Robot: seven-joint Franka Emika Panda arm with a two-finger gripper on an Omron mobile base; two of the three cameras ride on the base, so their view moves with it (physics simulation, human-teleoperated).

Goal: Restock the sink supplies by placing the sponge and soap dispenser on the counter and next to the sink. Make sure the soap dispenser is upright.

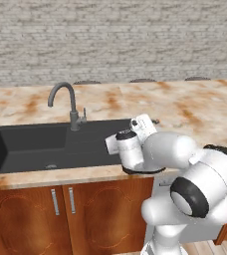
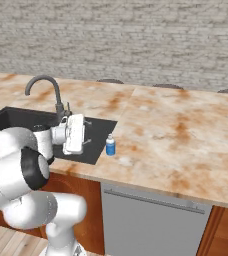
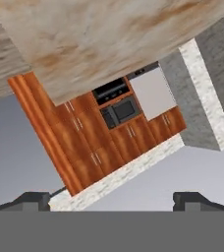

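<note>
— One broad counter (image 2: 186, 135) filled our screens, beige marble look with rust-orange blotches, running over brown wooden cabinets (image 1: 41, 214) with a grey brick wall (image 1: 113, 40) behind. What did we see next?

— We saw the sink (image 1: 31, 144), a wide dark grey basin sunk into that slab, its curved gooseneck tap (image 1: 65, 102) standing at the back rim.

— And the arm?

— We had the white arm (image 1: 195, 184) rising in front of the cabinets, its hand reaching over the sink's right end. In the hand view we caught the gripper (image 3: 118, 199) with its two dark fingertips (image 3: 33, 198) set far apart, nothing between them. That camera looked across the room at wooden cabinets and a built-in oven (image 3: 121, 110), all rolled over.

— Where was the soap dispenser (image 2: 110, 145)?

— We spotted it in the right base view, a slim blue bottle with a white top, standing upright on the counter just beside the sink's right edge, near the gripper but apart from it.

— And the sponge?

— We could not pick it out.
</note>
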